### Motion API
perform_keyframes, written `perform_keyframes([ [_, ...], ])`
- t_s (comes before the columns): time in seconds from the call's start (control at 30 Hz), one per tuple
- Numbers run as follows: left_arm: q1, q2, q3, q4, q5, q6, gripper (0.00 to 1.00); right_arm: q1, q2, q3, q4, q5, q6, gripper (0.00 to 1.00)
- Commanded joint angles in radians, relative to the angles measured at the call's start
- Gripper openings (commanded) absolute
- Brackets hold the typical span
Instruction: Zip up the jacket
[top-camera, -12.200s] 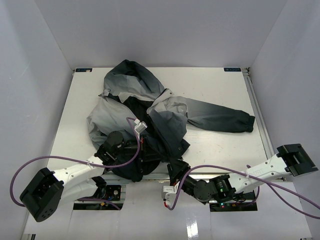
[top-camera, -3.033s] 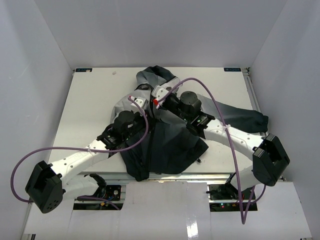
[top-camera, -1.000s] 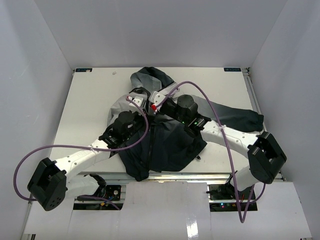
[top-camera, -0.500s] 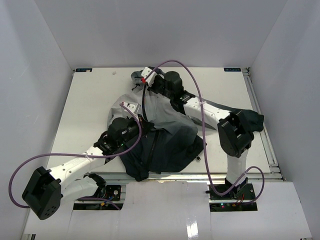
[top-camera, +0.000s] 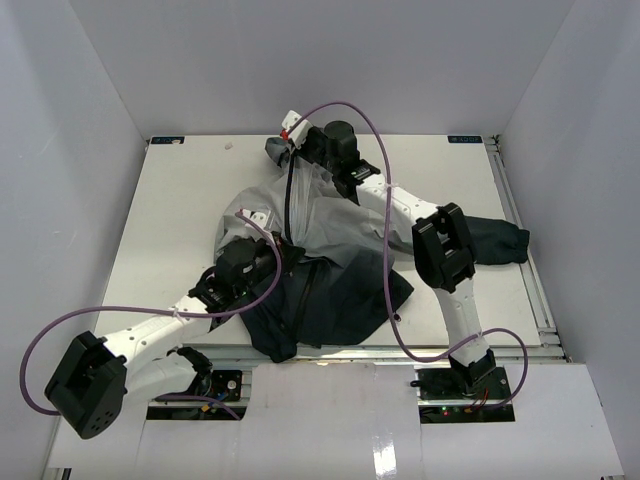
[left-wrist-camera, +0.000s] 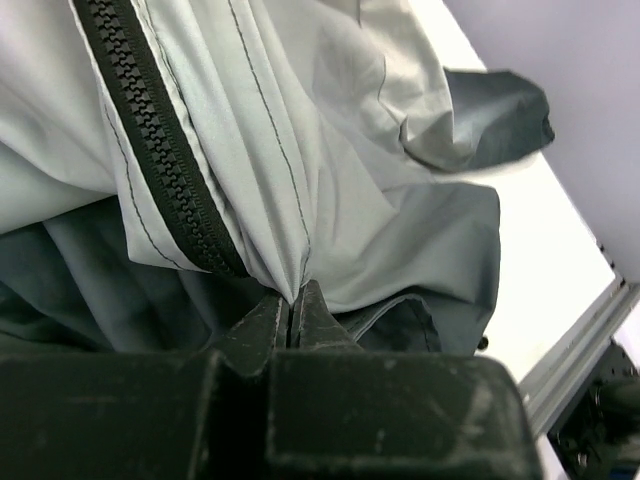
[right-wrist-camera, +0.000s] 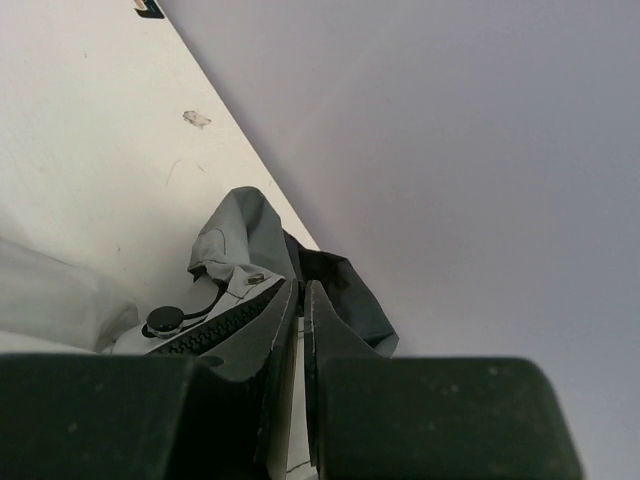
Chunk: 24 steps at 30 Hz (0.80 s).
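Jacket (top-camera: 340, 235) is lying across the middle of the table (top-camera: 170, 210). Its dark hem is reaching the near edge, the pale chest and collar are pointing far, and one dark sleeve (top-camera: 490, 240) is trailing off to the right.

Left claw (left-wrist-camera: 295, 298) is sitting at the nearer part, roughly mid-body, just right of the zipper (left-wrist-camera: 150, 140). Its fingers (left-wrist-camera: 262, 322) are pressing fully together on a pinched fold of light grey fabric, so it is clamping the cloth, not the teeth. The teeth beside it are looking meshed.

The zipper's long axis is running near-to-far, from the hem toward the collar.

Right claw (right-wrist-camera: 300, 290) is reaching over the far end of that line, at the collar close to the far edge of the table. It is sitting next to a round snap (right-wrist-camera: 160, 321) and the bunched hood (right-wrist-camera: 340, 285). Its fingers are closing to a thin slit, with the top of the zipper tape running in between them. The pull tab is hidden, so the exact hold point cannot be told, but it is reading as gripping the zipper end.

Judging from this, both claws are lying on one line along the track, left anchoring near and right working far, with the fabric between them looking stretched. The right arm is the one at the slider end. Any remaining travel is pointing farther, toward the back wall (top-camera: 330, 60), and very little track is looking left.
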Motion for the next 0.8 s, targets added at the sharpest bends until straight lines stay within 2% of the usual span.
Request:
perform_keyframes([
  [0.0, -0.033, -0.006, -0.043, -0.019, 0.120, -0.034, 0.00, -0.076, 0.051, 0.174, 0.192, 0.134, -0.067, 0.08],
  [0.17, -0.034, 0.074, -0.014, 0.030, 0.081, -0.047, 0.00, -0.079, 0.094, 0.206, 0.240, 0.112, -0.088, 0.08],
  [0.23, -0.031, 0.158, 0.049, 0.043, 0.054, -0.041, 0.05, -0.082, 0.117, 0.228, 0.265, 0.112, -0.094, 0.08],
  [0.37, -0.019, 0.342, 0.171, 0.102, 0.047, 0.000, 0.40, -0.092, 0.157, 0.265, 0.380, 0.174, -0.135, 0.08],
  [0.43, -0.010, 0.396, 0.224, 0.095, 0.053, 0.013, 0.47, -0.102, 0.178, 0.291, 0.385, 0.172, -0.139, 0.10],
  [0.47, 0.000, 0.419, 0.268, 0.077, 0.051, 0.019, 0.51, -0.111, 0.198, 0.311, 0.382, 0.171, -0.142, 0.21],
  [0.5, 0.009, 0.439, 0.292, 0.063, 0.048, 0.021, 0.54, -0.114, 0.207, 0.312, 0.386, 0.185, -0.144, 0.40],
  [0.53, 0.018, 0.448, 0.304, 0.061, 0.047, 0.021, 0.55, -0.117, 0.209, 0.312, 0.386, 0.192, -0.148, 0.53],
  [0.57, 0.033, 0.443, 0.303, 0.051, 0.046, 0.022, 0.61, -0.119, 0.198, 0.283, 0.383, 0.200, -0.153, 0.60],
  [0.6, 0.051, 0.435, 0.299, 0.039, 0.045, 0.023, 0.68, -0.120, 0.184, 0.245, 0.379, 0.208, -0.159, 0.64],
  [0.67, 0.104, 0.389, 0.264, 0.051, 0.085, 0.003, 0.82, -0.126, 0.125, 0.179, 0.399, 0.218, -0.144, 0.66],
  [0.77, 0.180, 0.295, 0.199, 0.083, 0.128, -0.040, 0.82, -0.138, 0.008, 0.021, 0.402, 0.184, -0.044, 0.70],
])
